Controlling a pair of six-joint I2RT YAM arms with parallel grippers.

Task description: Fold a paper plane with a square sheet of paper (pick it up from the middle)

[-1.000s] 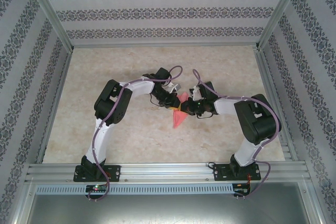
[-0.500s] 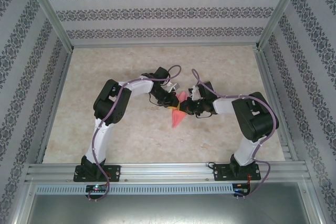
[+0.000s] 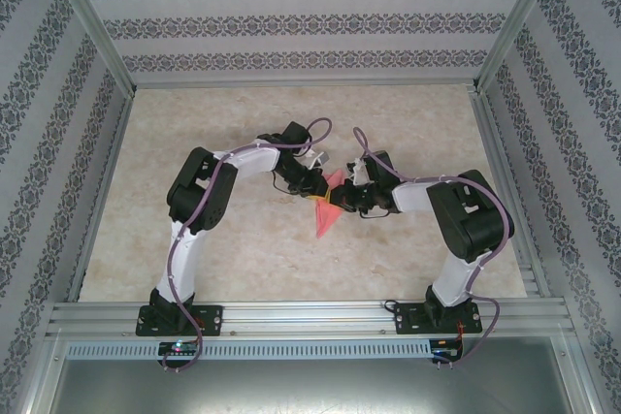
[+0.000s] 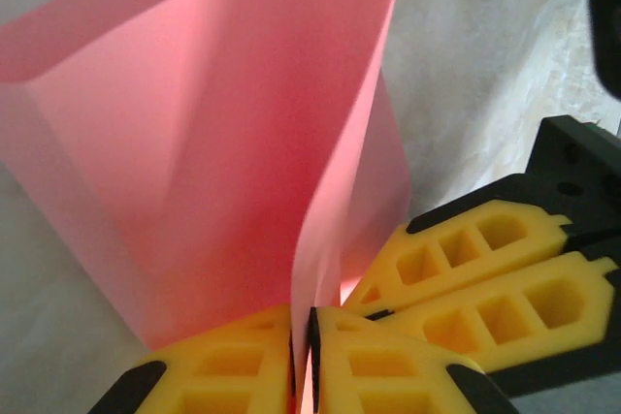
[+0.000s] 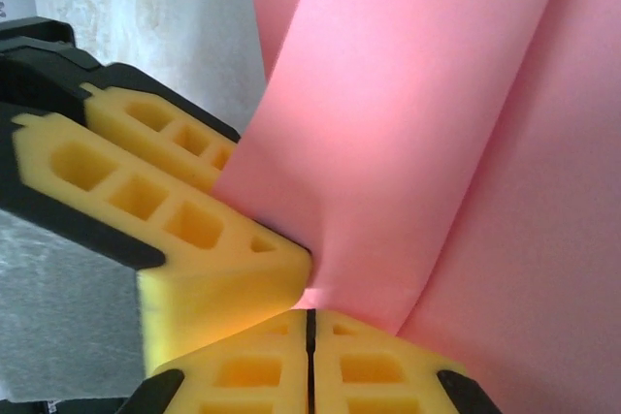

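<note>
STATE: square sheet of paper (image 3: 326,216), partly folded, held over the worktop's middle | left gripper (image 4: 301,341) and right gripper (image 5: 310,336) both pinch its fold, side by side | RISK: arms pulling apart may tear it or skew the crease.

Black-and-white arms (image 3: 182,259); purple cables (image 3: 359,135); yellow latticed gripper fingers (image 4: 475,249)

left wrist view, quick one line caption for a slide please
Left gripper and right gripper, tips side by side, both pinched shut on the folded pink paper.
</note>
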